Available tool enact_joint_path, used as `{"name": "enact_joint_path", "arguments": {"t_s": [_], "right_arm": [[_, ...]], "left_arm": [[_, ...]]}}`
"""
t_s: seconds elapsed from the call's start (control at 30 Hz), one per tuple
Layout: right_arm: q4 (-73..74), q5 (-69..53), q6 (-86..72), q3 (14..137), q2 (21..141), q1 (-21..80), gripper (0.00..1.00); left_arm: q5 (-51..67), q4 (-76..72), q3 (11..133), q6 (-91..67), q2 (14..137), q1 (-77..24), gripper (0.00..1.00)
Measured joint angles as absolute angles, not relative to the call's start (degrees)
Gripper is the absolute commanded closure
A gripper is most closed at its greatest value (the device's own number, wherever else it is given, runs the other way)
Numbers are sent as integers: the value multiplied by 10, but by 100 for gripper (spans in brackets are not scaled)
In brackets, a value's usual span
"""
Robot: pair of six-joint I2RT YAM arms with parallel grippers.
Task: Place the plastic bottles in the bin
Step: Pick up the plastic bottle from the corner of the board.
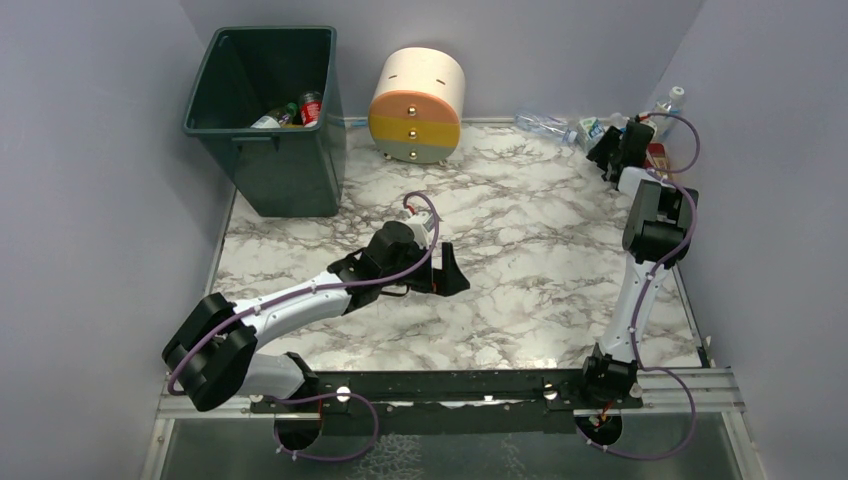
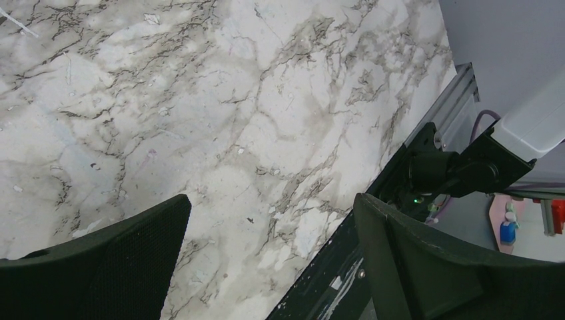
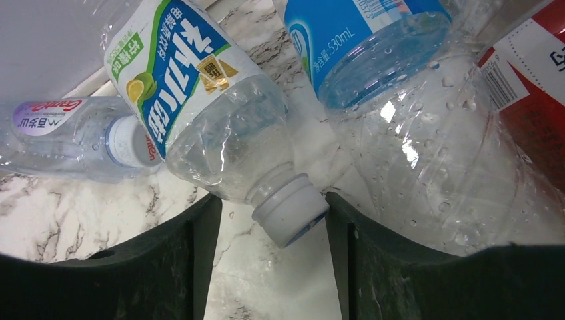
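Between right end effector (image 3: pixel 272 203) jaws | bottle cap (image 3: pixel 288 212) | bottle bodies (image 3: pixel 426 140) cropped

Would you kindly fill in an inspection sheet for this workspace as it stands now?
Surface: marble-patterned table, no spills seen.
Job's things: some plastic bottles lie in the green bin; other bottles are piled in the far right corner.
Clutter: round drawer unit beside the bin.
Grippers: left pincer open, empty, over bare table; right pincer open, straddling the white cap of a lying bottle, not yet clamped.
Cables: purple cables run along both arms, no snag seen.
Surroundings: plain walls; metal rail at the near edge.
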State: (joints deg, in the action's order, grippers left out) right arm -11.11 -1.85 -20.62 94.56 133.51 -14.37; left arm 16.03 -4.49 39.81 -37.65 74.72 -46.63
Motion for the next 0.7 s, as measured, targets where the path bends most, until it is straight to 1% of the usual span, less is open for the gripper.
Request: {"name": "enact_joint_path", "arguments": {"t_s": [0.17,0.37,0.53,0.57,0.63,0.7], "right_arm": [[-110,-21,-206,947,1335,-144,43],[-99,-25,-198,959,1340,-144,53],[-98,-29,-196,959,1340,-144,56],[-98,-29,-196,959,1340,-144,59],[-100,-32,-197,956,1340,-144,61],[-106,-37,-197,949,1339,-144,68]], "left_arm": [[160,-43,409,-374,753,-466,1],[160,-42,413,-372,753,-466,1],[160,-41,413,-372,755,-466,1],[160,-41,413,-372,755,-466,1],[160,-41,413,-372,755,-466,1],[160,-42,413,-372,755,-466,1]]}}
